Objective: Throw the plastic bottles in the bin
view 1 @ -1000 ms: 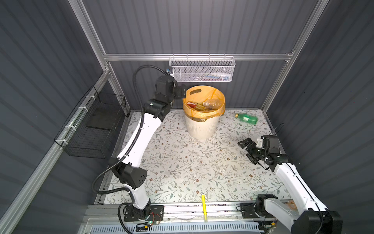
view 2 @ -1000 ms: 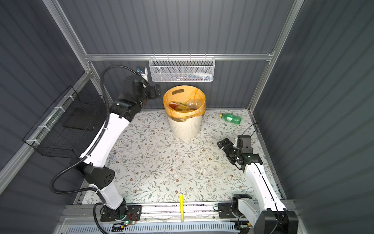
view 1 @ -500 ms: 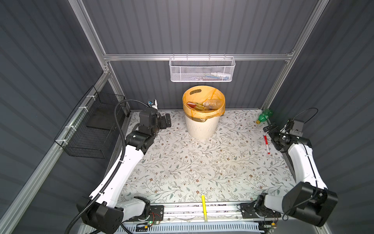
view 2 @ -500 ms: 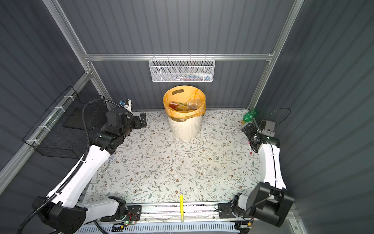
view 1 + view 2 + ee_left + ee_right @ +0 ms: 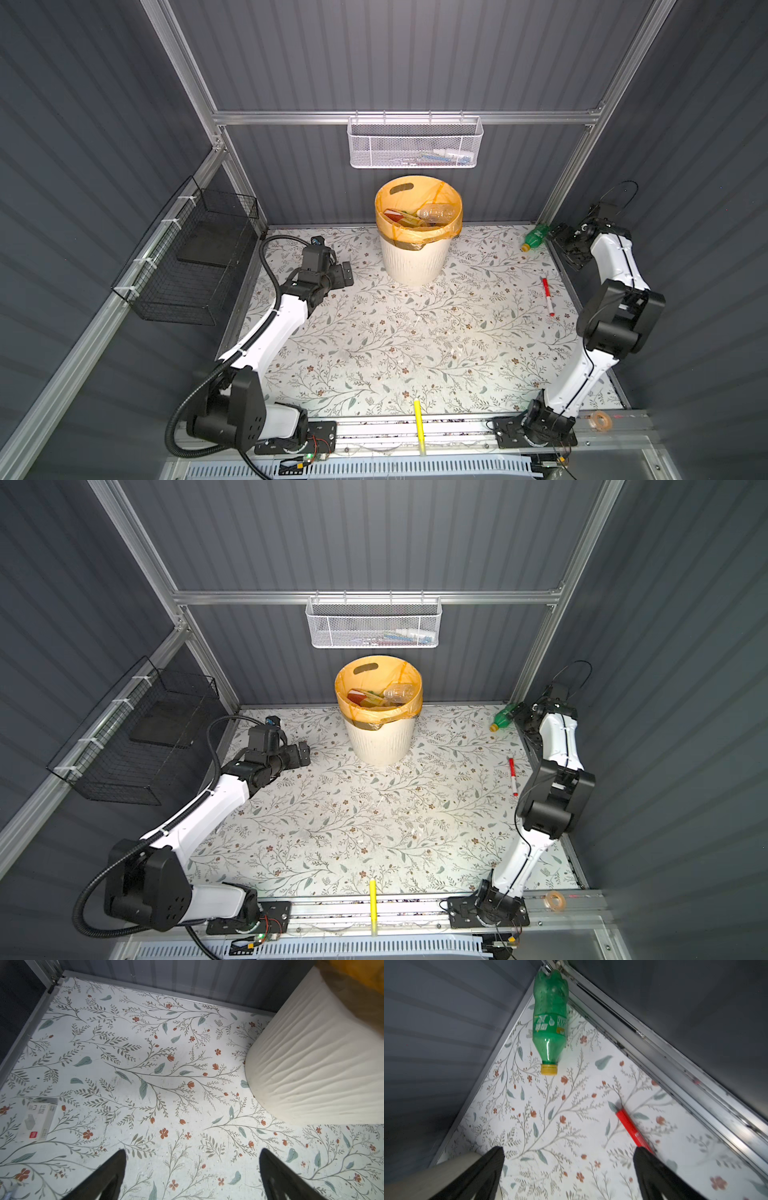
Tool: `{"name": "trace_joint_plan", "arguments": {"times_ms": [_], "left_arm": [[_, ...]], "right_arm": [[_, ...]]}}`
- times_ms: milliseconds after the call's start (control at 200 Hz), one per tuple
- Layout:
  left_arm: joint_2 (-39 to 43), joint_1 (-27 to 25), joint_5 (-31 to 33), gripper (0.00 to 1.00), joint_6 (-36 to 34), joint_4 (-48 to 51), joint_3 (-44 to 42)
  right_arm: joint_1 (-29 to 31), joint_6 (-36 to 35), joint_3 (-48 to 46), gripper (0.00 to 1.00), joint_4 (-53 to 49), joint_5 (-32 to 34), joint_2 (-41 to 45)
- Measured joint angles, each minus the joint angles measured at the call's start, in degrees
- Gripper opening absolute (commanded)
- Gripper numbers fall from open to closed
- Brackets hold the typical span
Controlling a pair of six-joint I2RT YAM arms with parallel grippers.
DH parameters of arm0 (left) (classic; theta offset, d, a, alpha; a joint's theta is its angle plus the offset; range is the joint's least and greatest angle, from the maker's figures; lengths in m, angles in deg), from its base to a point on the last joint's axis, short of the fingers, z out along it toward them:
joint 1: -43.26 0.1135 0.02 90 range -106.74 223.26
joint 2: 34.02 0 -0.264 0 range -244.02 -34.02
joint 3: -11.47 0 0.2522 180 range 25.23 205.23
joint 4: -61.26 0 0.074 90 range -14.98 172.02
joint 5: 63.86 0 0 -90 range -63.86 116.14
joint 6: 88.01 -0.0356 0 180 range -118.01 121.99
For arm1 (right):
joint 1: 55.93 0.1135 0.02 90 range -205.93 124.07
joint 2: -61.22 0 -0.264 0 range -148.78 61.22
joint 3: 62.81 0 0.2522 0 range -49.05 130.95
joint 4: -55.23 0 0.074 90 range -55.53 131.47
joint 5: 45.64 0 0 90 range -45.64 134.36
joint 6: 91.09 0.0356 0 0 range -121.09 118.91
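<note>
The bin point(image 5: 415, 257) point(image 5: 380, 742) stands at the back middle of the table, with a clear bottle point(image 5: 436, 212) point(image 5: 401, 692) and other trash inside. Its ribbed wall point(image 5: 311, 1064) fills one side of the left wrist view. A green bottle point(image 5: 534, 237) point(image 5: 504, 717) point(image 5: 550, 1022) with a yellow cap lies in the far right corner. My left gripper point(image 5: 345, 274) point(image 5: 305, 754) point(image 5: 192, 1153) hangs open and empty, low, left of the bin. My right gripper point(image 5: 567, 249) point(image 5: 528, 725) point(image 5: 569, 1150) is open and empty, just right of the green bottle.
A red marker point(image 5: 547, 296) point(image 5: 513, 777) point(image 5: 631, 1128) lies by the right wall. A yellow marker point(image 5: 419, 424) lies on the front rail. A white mesh basket point(image 5: 415, 143) hangs on the back wall, a black wire basket point(image 5: 191, 262) on the left. A small white box point(image 5: 39, 1120) lies near the left gripper.
My left arm has come down from beside the bin's rim to low over the table. My right arm has swung to the far right corner, and the green bottle has shifted right toward it.
</note>
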Motion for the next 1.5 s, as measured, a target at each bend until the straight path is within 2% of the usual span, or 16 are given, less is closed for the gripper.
{"name": "trace_joint_plan", "arguments": {"times_ms": [125, 340, 425, 630, 931, 1076, 1156, 1316, 1501], "left_arm": [[-2.56, 0.5, -1.51, 0.99, 0.0, -0.7, 0.07], [-3.08, 0.85, -2.19, 1.0, 0.46, -0.48, 0.48], [-3.13, 0.85, -2.1, 0.99, 0.66, -0.22, 1.18], [-3.63, 1.07, -1.51, 0.99, 0.66, 0.87, 2.08], [-7.39, 3.21, -1.6, 0.99, 0.61, 1.97, 3.23], [-8.13, 4.26, -2.51, 0.99, 0.63, 1.92, 3.21], [-8.37, 4.59, -3.17, 0.99, 0.66, 1.77, 3.21], [-8.74, 4.98, -4.17, 0.99, 0.63, 0.83, 2.91], [-8.74, 5.35, -5.01, 0.99, 0.68, -0.72, 1.14]], "right_arm": [[0.28, 1.36, 8.61, 0.99, 1.66, 0.26, -9.14], [2.38, 2.91, 35.71, 0.99, -0.83, 2.67, -29.81], [3.39, 3.91, 41.07, 0.99, -0.96, 3.43, -34.73], [5.51, 6.51, 43.52, 0.97, -0.52, 4.79, -39.56], [7.67, 10.38, 46.01, 0.82, -1.44, 6.47, -42.58], [7.48, 11.69, 46.23, 0.74, -2.36, 7.23, -42.58], [7.39, 12.66, 46.23, 0.66, -2.95, 7.5, -42.58], [7.17, 13.51, 45.92, 0.59, -3.37, 7.72, -42.45], [7.13, 12.85, 38.56, 0.53, -3.23, 7.69, -37.44]]}}
